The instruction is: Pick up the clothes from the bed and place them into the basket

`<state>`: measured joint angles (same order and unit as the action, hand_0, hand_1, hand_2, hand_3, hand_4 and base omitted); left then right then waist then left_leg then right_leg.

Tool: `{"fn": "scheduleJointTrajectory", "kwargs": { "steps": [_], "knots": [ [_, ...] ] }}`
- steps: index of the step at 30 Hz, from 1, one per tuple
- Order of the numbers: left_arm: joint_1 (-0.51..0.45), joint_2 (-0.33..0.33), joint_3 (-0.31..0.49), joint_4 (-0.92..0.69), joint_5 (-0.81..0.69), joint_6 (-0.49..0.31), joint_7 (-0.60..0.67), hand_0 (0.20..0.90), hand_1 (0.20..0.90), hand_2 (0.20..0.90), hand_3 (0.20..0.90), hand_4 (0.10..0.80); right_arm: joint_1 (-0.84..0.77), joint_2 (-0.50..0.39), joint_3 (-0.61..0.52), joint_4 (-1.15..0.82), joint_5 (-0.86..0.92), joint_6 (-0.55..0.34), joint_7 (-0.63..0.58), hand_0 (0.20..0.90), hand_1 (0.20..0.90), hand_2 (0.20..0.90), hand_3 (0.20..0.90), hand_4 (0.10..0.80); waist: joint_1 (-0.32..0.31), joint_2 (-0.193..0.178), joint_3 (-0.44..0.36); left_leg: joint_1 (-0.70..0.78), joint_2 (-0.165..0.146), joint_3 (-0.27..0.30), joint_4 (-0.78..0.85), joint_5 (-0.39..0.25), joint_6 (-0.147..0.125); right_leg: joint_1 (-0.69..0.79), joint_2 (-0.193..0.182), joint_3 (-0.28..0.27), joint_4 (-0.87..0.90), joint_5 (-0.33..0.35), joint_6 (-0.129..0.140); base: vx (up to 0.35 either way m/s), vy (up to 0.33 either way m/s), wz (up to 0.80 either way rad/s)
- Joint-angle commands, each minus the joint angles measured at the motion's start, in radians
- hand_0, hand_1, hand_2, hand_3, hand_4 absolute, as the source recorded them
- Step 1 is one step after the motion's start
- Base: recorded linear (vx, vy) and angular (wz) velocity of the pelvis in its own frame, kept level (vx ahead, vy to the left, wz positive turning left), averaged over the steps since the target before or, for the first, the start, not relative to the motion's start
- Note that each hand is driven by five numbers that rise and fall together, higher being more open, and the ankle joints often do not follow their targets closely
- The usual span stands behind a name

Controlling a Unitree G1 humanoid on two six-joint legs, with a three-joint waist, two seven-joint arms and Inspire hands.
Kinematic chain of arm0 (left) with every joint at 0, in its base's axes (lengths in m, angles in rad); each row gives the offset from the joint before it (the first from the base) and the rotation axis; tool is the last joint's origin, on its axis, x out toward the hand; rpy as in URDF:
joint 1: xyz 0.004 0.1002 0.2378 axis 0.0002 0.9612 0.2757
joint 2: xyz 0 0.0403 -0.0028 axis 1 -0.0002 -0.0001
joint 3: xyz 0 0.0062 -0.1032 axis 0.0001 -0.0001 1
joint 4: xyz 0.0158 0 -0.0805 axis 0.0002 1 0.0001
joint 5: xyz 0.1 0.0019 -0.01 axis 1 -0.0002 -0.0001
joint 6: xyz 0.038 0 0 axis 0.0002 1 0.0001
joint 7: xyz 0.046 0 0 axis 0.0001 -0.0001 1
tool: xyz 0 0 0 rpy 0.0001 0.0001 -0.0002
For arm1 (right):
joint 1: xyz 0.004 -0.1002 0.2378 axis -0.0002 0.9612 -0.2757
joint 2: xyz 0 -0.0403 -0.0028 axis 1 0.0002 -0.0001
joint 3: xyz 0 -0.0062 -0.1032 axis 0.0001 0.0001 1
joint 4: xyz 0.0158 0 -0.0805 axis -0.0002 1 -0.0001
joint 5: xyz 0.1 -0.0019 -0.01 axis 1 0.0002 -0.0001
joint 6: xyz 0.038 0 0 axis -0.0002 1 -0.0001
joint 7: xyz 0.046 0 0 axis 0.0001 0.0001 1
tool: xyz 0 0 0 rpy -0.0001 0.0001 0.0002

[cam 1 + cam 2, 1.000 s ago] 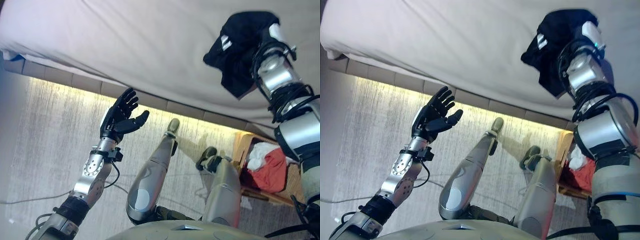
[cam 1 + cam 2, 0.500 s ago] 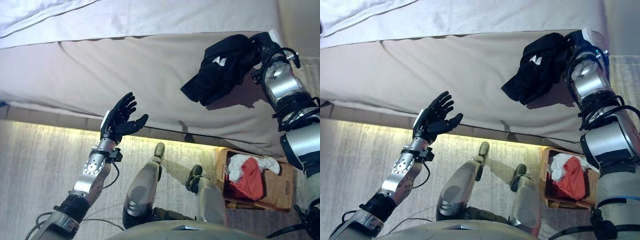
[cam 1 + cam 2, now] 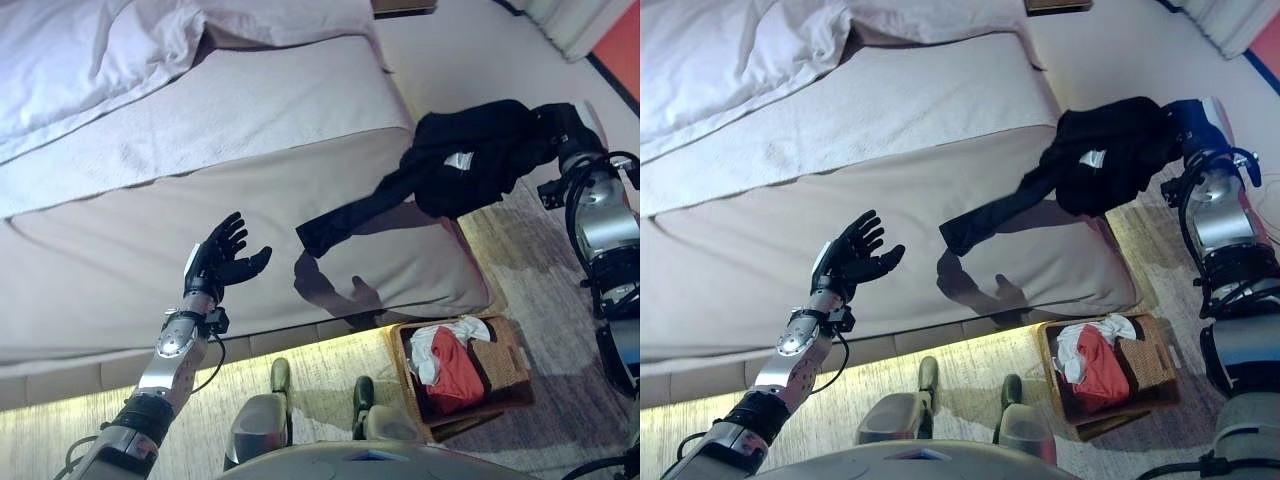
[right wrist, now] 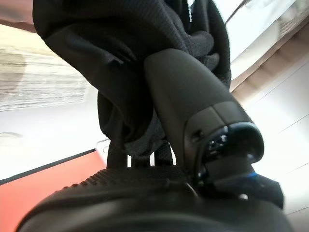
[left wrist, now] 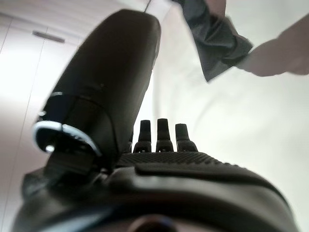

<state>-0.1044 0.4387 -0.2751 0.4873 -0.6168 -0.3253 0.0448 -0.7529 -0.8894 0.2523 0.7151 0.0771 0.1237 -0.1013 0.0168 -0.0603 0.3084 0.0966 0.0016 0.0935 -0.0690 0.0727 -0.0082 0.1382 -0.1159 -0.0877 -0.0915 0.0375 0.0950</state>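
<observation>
My right hand (image 3: pixel 570 122) is shut on a black garment (image 3: pixel 455 170) and holds it in the air over the bed's near right corner; a sleeve (image 3: pixel 340 222) trails down to the left. In the right wrist view my thumb (image 4: pixel 186 104) presses into the dark cloth (image 4: pixel 120 53). The wicker basket (image 3: pixel 508 360) stands on the floor below, at the bed's foot, with white and red clothes (image 3: pixel 448 362) in it. My left hand (image 3: pixel 218 262) is open and empty, raised in front of the mattress side. Its fingers (image 5: pixel 159 133) are straight in the left wrist view.
The bed (image 3: pixel 200 150) has a beige mattress and a white duvet (image 3: pixel 90 60) bunched at the far left. A lit strip runs along the bed base (image 3: pixel 300 345). Striped carpet (image 3: pixel 560 320) lies right of the basket.
The camera has swung, so more of the bed shows. My right hand has carried the black garment rightward past the bed's corner, and a sleeve has swung out. The left hand stays raised.
</observation>
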Motion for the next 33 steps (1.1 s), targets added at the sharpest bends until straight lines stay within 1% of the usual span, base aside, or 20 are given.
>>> {"fn": "scheduleJointTrajectory", "kwargs": {
  "steps": [1, 2, 6, 7, 11, 12, 14, 19, 26, 30, 33],
  "knots": [
    [-0.033, -0.029, -0.013, 0.052, 0.077, -0.046, -0.015, 0.900, 0.900, 0.900, 0.900, 0.800, 0.001, -0.122, -0.032, -0.082, 0.005, -0.106, -0.071, 0.300, 0.300, 0.300, 0.200, 0.100, -0.034, -0.004, -0.182, 0.014, 0.039, 0.032, 0.028, -0.152, 0.006, -0.089, 0.024, 0.010, 0.068, -0.015, -0.007, -0.062, 0.000, -0.29],
    [-0.039, -0.036, -0.008, 0.078, 0.080, -0.047, -0.027, 0.900, 0.900, 0.900, 0.900, 0.800, 0.029, -0.134, -0.052, -0.106, 0.011, -0.107, -0.072, 0.300, 0.300, 0.300, 0.200, 0.100, -0.054, -0.006, -0.188, 0.025, 0.042, 0.045, 0.026, -0.155, 0.007, -0.086, 0.029, 0.026, 0.065, -0.015, -0.006, -0.035, 0.009, -0.34],
    [-0.046, -0.041, -0.007, 0.100, 0.103, -0.046, -0.041, 0.900, 0.900, 0.900, 0.900, 0.800, 0.114, -0.152, -0.124, -0.152, 0.011, -0.115, -0.084, 0.300, 0.300, 0.300, 0.200, 0.100, -0.091, -0.006, -0.197, 0.042, 0.046, 0.072, 0.020, -0.162, 0.008, -0.086, 0.041, 0.059, 0.061, -0.014, -0.005, -0.028, 0.009, -0.31],
    [-0.053, -0.043, -0.007, 0.113, 0.107, -0.046, -0.040, 0.900, 0.900, 0.900, 0.900, 0.800, 0.155, -0.156, -0.156, -0.179, 0.010, -0.117, -0.094, 0.300, 0.300, 0.300, 0.200, 0.100, -0.110, -0.005, -0.200, 0.049, 0.047, 0.085, 0.017, -0.164, 0.008, -0.087, 0.048, 0.076, 0.059, -0.014, -0.005, -0.034, 0.006, -0.20],
    [-0.071, -0.052, -0.009, 0.141, 0.113, -0.046, -0.039, 0.900, 0.900, 0.900, 0.900, 0.800, 0.228, -0.170, -0.221, -0.209, 0.014, -0.120, -0.110, 0.300, 0.300, 0.300, 0.200, 0.100, -0.148, -0.003, -0.206, 0.062, 0.049, 0.108, 0.013, -0.172, 0.009, -0.090, 0.062, 0.111, 0.058, -0.015, -0.006, -0.032, 0.001, -0.30],
    [-0.071, -0.052, -0.010, 0.142, 0.113, -0.047, -0.039, 0.900, 0.900, 0.900, 0.900, 0.800, 0.230, -0.170, -0.223, -0.210, 0.014, -0.119, -0.109, 0.300, 0.300, 0.300, 0.200, 0.100, -0.146, -0.003, -0.206, 0.062, 0.049, 0.109, 0.013, -0.172, 0.009, -0.090, 0.063, 0.112, 0.058, -0.015, -0.006, -0.021, -0.007, -0.19],
    [-0.077, -0.061, -0.008, 0.157, 0.124, -0.046, -0.043, 0.900, 0.900, 0.900, 0.900, 0.800, 0.292, -0.184, -0.285, -0.234, 0.024, -0.116, -0.121, 0.300, 0.300, 0.300, 0.200, 0.100, -0.177, -0.001, -0.213, 0.070, 0.050, 0.124, 0.005, -0.174, 0.010, -0.092, 0.075, 0.141, 0.055, -0.014, -0.006, -0.031, -0.004, -0.13],
    [-0.080, -0.065, -0.012, 0.186, 0.134, -0.061, -0.050, 0.900, 0.900, 0.900, 0.900, 0.800, 0.380, -0.202, -0.367, -0.242, 0.043, -0.122, -0.146, 0.300, 0.300, 0.300, 0.200, 0.100, -0.213, 0.004, -0.221, 0.080, 0.055, 0.149, -0.006, -0.173, 0.007, -0.100, 0.087, 0.169, 0.056, -0.013, -0.004, -0.019, -0.002, -0.27],
    [-0.098, -0.062, -0.018, 0.201, 0.144, -0.064, -0.042, 0.900, 0.900, 0.900, 0.900, 0.800, 0.461, -0.233, -0.456, -0.223, 0.058, -0.144, -0.156, 0.300, 0.300, 0.300, 0.200, 0.100, -0.243, 0.008, -0.224, 0.083, 0.056, 0.171, -0.005, -0.178, 0.006, -0.114, 0.094, 0.191, 0.063, -0.011, 0.000, -0.012, 0.003, -0.11],
    [-0.108, -0.062, -0.015, 0.202, 0.151, -0.059, -0.037, 0.900, 0.900, 0.900, 0.900, 0.800, 0.500, -0.228, -0.482, -0.217, 0.064, -0.148, -0.133, 0.300, 0.300, 0.300, 0.200, 0.100, -0.254, 0.010, -0.221, 0.077, 0.057, 0.182, 0.004, -0.181, 0.005, -0.125, 0.095, 0.198, 0.070, -0.010, 0.002, -0.025, 0.002, -0.13],
    [-0.111, -0.058, -0.016, 0.199, 0.153, -0.055, -0.045, 0.900, 0.900, 0.900, 0.900, 0.800, 0.507, -0.213, -0.471, -0.220, 0.070, -0.155, -0.093, 0.300, 0.300, 0.300, 0.200, 0.100, -0.258, 0.012, -0.219, 0.077, 0.056, 0.185, 0.009, -0.183, 0.004, -0.128, 0.094, 0.199, 0.071, -0.008, 0.003, -0.012, 0.002, -0.07]
  ]
}}
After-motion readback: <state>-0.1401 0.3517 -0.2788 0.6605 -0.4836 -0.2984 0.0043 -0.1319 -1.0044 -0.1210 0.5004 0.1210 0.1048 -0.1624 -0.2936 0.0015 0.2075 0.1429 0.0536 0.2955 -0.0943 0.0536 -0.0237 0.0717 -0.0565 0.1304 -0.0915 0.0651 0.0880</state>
